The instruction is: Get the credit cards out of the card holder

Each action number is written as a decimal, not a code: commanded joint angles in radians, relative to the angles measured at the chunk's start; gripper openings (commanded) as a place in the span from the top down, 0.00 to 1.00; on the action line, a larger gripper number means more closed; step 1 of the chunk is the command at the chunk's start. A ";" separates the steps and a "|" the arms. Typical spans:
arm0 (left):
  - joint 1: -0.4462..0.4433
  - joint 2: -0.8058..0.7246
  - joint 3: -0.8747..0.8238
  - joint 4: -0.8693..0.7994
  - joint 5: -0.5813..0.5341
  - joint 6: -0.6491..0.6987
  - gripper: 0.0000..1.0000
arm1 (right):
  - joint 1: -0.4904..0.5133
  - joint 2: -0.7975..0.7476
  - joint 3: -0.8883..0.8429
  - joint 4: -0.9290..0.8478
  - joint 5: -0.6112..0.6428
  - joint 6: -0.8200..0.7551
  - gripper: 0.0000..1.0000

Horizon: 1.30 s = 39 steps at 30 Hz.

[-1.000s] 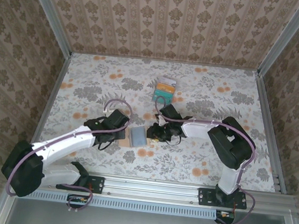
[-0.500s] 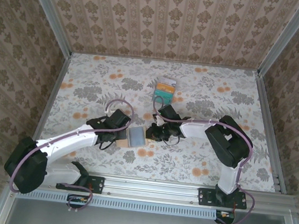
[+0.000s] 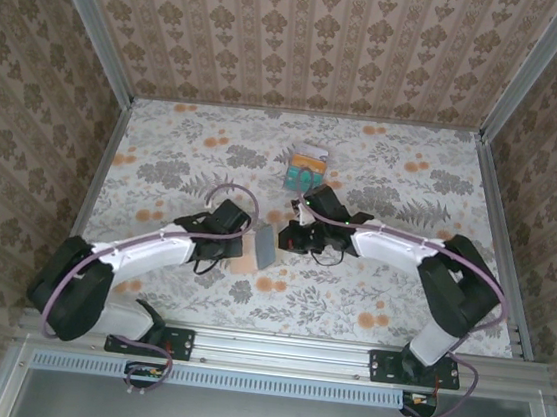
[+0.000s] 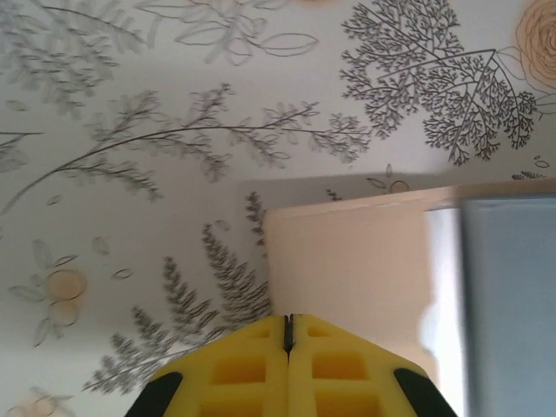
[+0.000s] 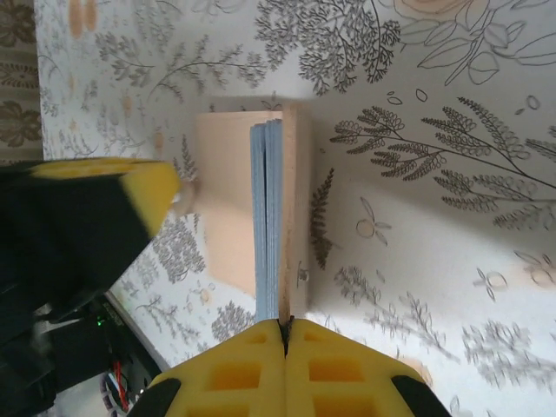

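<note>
- Right gripper (image 5: pixel 284 328) clamped on the card holder (image 5: pixel 276 217), on its raised grey-blue flap (seen edge-on).
- Left gripper (image 4: pixel 288 328) closed at the tan panel's edge, apparently pinching it.
- Credit cards (image 3: pixel 306 167) lie well apart.

Robot test cell: aluminium frame (image 3: pixel 89 16), wallpapered walls (image 3: pixel 308 41), floral table (image 3: pixel 390 292).

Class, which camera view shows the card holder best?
The right wrist view: the card holder shows close and nearly whole, one tan panel lying flat, the grey-blue panel raised edge-on. The left wrist view cuts it off at the frame edge; the top view shows it small.
</note>
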 commanded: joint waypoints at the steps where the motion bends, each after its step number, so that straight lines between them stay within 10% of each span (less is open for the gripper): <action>1: 0.010 0.054 0.068 0.065 0.053 0.050 0.79 | -0.001 -0.086 0.024 -0.175 0.113 -0.057 1.00; 7: 0.019 0.051 0.086 0.061 0.062 0.056 0.30 | 0.014 -0.120 0.028 -0.223 0.150 -0.031 1.00; 28: 0.065 -0.049 0.002 0.197 0.311 -0.010 0.61 | 0.043 -0.058 0.036 -0.215 0.269 0.062 1.00; 39: 0.065 0.091 0.016 0.229 0.400 -0.031 0.60 | 0.039 -0.062 -0.041 -0.157 0.282 0.087 1.00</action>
